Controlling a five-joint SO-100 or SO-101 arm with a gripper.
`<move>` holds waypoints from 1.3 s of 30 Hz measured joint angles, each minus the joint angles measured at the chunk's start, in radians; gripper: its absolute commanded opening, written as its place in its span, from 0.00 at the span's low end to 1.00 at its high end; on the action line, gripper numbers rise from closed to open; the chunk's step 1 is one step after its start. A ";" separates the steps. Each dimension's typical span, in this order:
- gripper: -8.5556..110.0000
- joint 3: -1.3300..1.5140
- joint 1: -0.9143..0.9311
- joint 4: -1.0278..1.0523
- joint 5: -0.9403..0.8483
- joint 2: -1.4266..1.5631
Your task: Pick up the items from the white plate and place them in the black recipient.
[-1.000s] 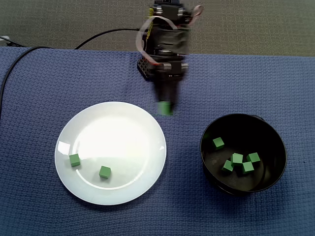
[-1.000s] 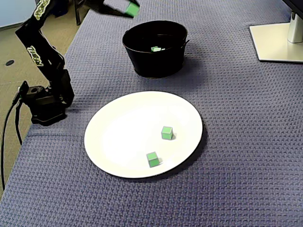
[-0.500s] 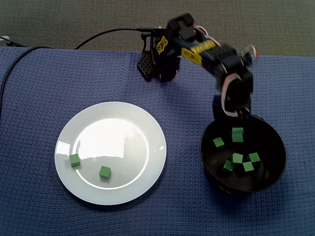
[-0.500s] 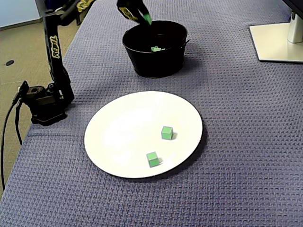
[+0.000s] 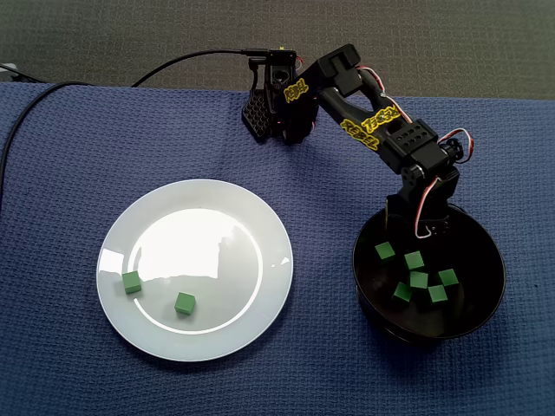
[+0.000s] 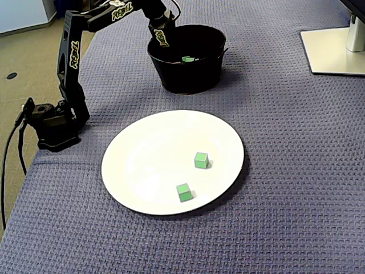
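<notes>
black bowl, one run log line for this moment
phase: drop-off | jaws: at black bowl rim, open or shut unclear | inside: six green cubes | white plate: two green cubes remaining

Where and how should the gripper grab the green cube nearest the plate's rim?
Pinch two opposite side faces of the green cube, coming straight down: it sits flat on the white plate, top exposed, with the other cube well apart.
</notes>
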 measured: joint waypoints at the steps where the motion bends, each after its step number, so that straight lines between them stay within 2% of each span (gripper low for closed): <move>1: 0.27 -0.003 0.000 0.020 -0.012 0.009; 5: 0.26 -0.037 0.058 0.110 -0.078 0.110; 11: 0.26 -0.044 0.360 0.235 -0.236 0.316; 18: 0.27 0.202 0.828 0.066 -0.495 0.407; 22: 0.26 0.322 1.009 -0.104 -0.638 0.407; 28: 0.26 0.414 1.100 -0.321 -0.699 0.360; 39: 0.26 0.568 1.094 -0.634 -0.704 0.238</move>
